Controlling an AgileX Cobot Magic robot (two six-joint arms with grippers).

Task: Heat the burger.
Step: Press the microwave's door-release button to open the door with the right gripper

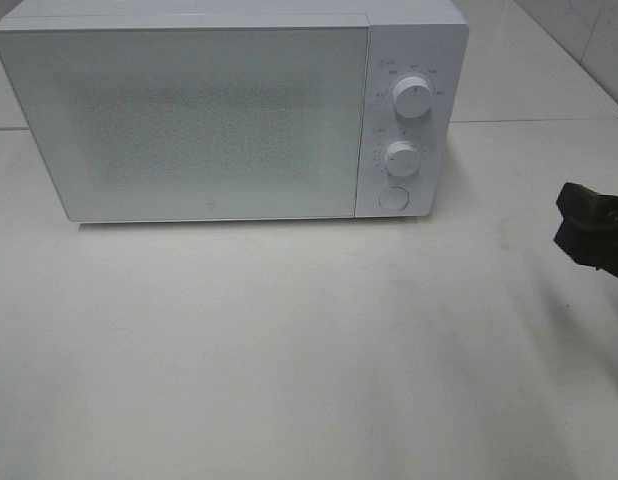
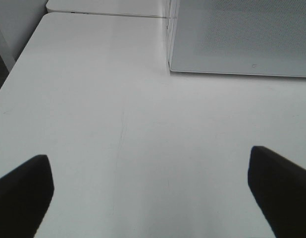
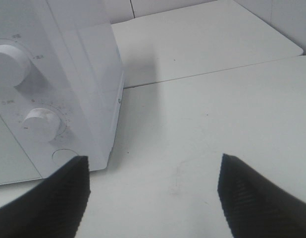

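One white microwave (image 1: 189, 120) stands at the back of the pale surface (image 1: 289, 350) with its door shut. The door's front is a dotted, frosted panel that shows nothing of the inside. Its control strip on the right carries two round knobs, an upper knob (image 1: 413, 97) above a lower knob (image 1: 401, 157), and one round button (image 1: 391, 197) beneath them. The burger appears in none of the three views; whether it sits behind the closed door cannot be told. A second white slab (image 3: 202, 39) butts against the surface behind the microwave, with a thin seam between them. There are two grippers. The right gripper (image 3: 152, 191) hovers over the surface just beside the microwave's control end, its dark jaws spread wide with only bare surface between them and touching nothing. The left gripper (image 2: 150, 186) hangs over the surface in front of the microwave's left corner, its jaws spread fully apart and holding nothing.
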